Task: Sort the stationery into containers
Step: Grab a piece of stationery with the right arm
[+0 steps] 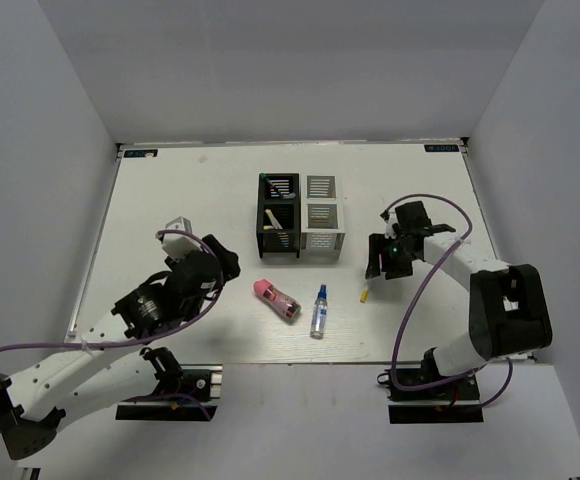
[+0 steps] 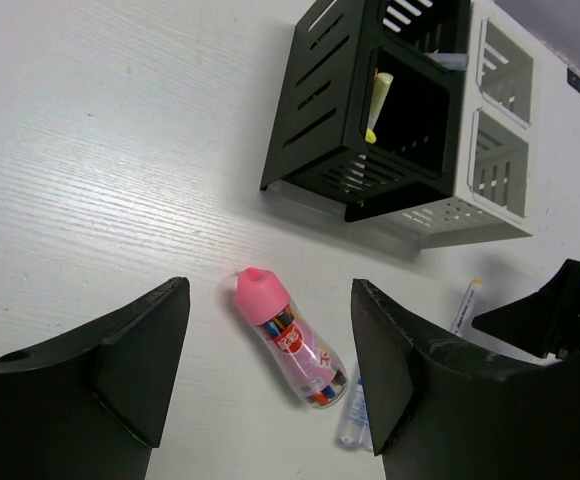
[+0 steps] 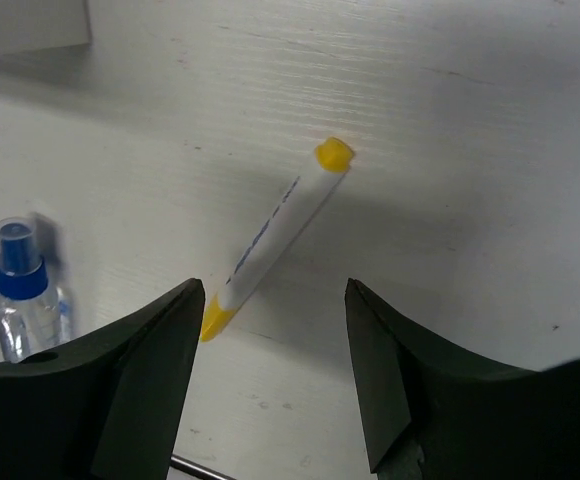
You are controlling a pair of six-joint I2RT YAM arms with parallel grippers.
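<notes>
A stubby pink cylinder (image 1: 278, 299) lies on the table in front of the containers (image 1: 298, 215). A clear blue-capped bottle (image 1: 319, 311) lies just to its right. My left gripper (image 1: 218, 262) is open and empty. In the left wrist view the cylinder (image 2: 290, 340) lies between and below the spread fingers (image 2: 140, 350). My right gripper (image 1: 380, 265) is open and empty above a white pen with yellow tips (image 3: 275, 235), which lies flat, slanted, just beyond the fingertips. The bottle (image 3: 25, 300) shows at the right wrist view's left edge.
The near black cup (image 2: 410, 110) holds a white yellow-tipped pen (image 2: 380, 100); the far black cup (image 1: 278, 187) holds thin items. The two silver-white cups (image 1: 322, 212) stand to their right. Grey walls enclose the table (image 1: 170, 200) on three sides.
</notes>
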